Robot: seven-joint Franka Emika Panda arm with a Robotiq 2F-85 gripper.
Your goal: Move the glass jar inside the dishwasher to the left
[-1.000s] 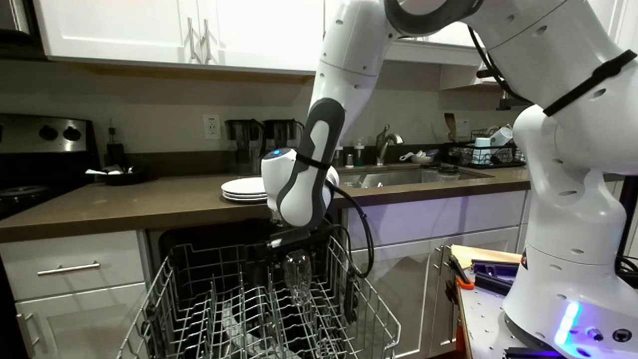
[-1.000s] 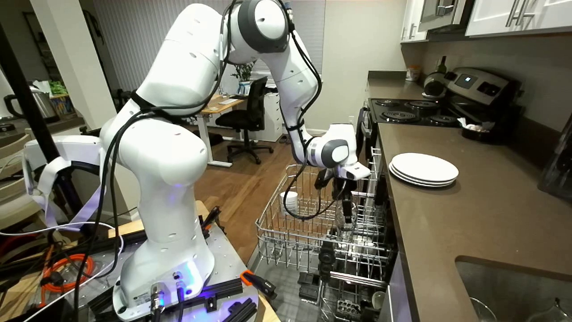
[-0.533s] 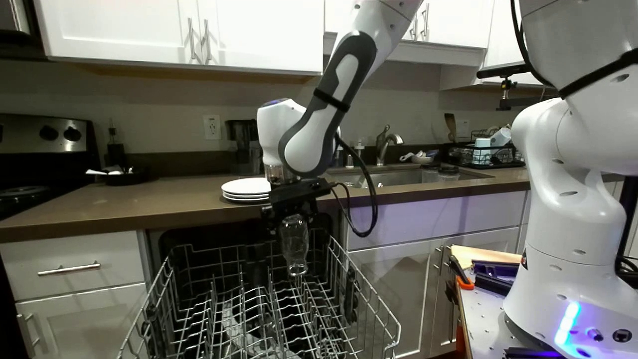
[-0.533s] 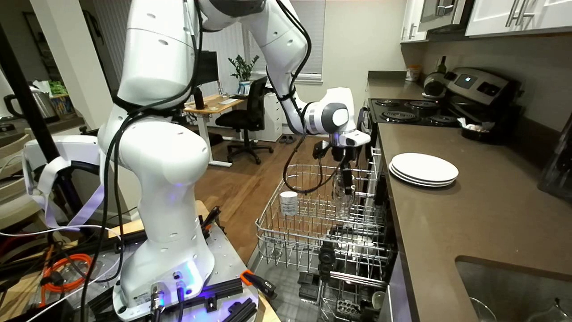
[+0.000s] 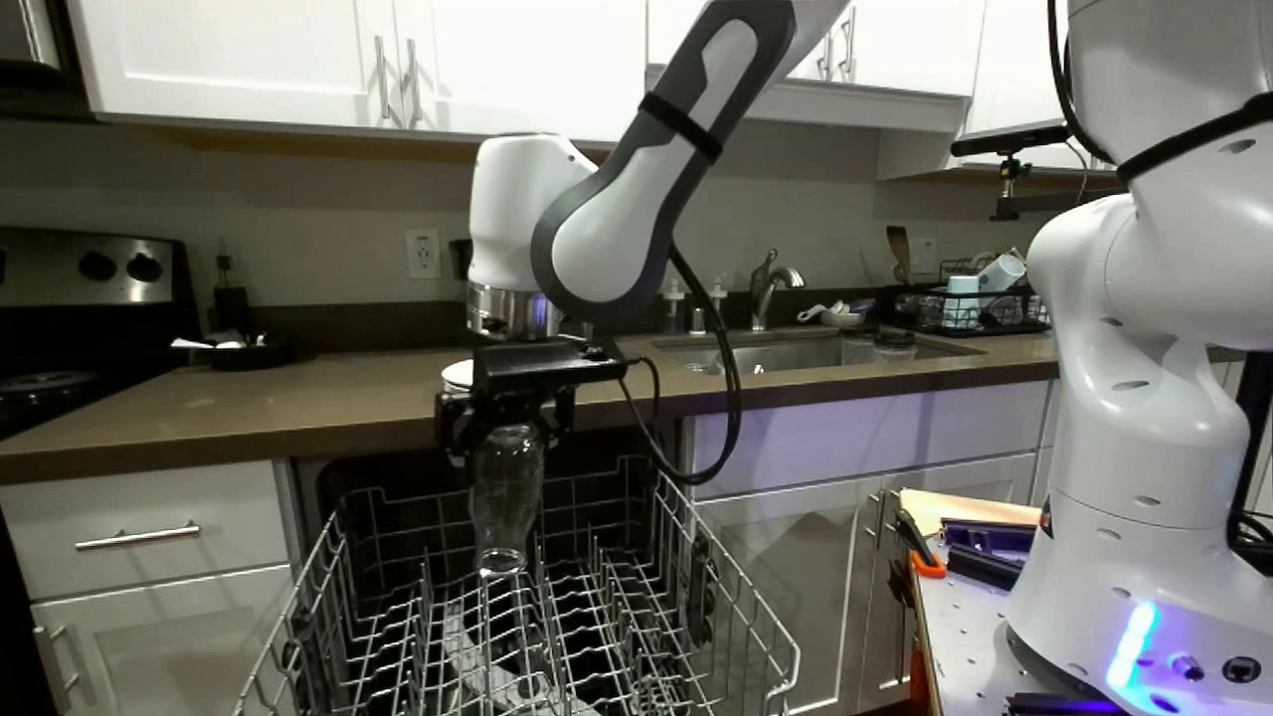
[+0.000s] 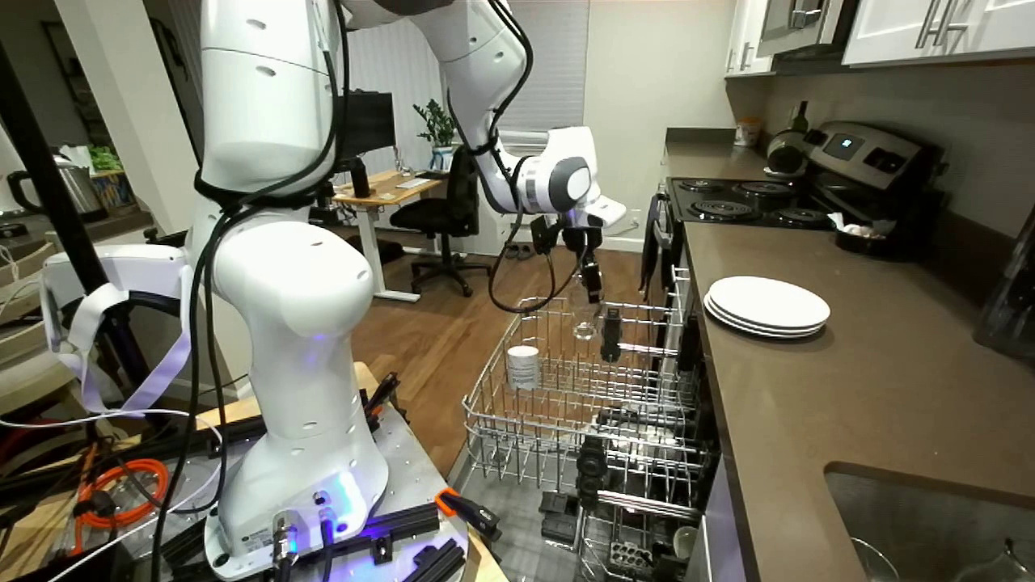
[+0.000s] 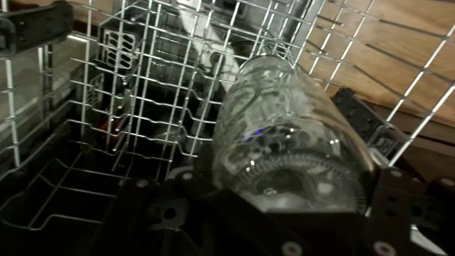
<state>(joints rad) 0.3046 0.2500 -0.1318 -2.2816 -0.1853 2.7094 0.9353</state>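
The clear glass jar is held base up, with its open end pointing down, in my gripper. It also shows in an exterior view and, large and near, in the wrist view. My gripper's black fingers are on both sides of the jar near its ridged base, shut on it. The jar hangs over the pulled-out dishwasher rack, its lower end near the height of the tine tops. Whether it touches a tine I cannot tell. The rack's far wall is seen through and behind the jar.
A white cup stands in the rack. The counter edge runs behind the rack, with stacked white plates on it. A black holder sits on the rack near the jar.
My gripper has lifted the jar up out of the rack's tines, then carried it to the left in both exterior views. The grip on the jar stays the same.
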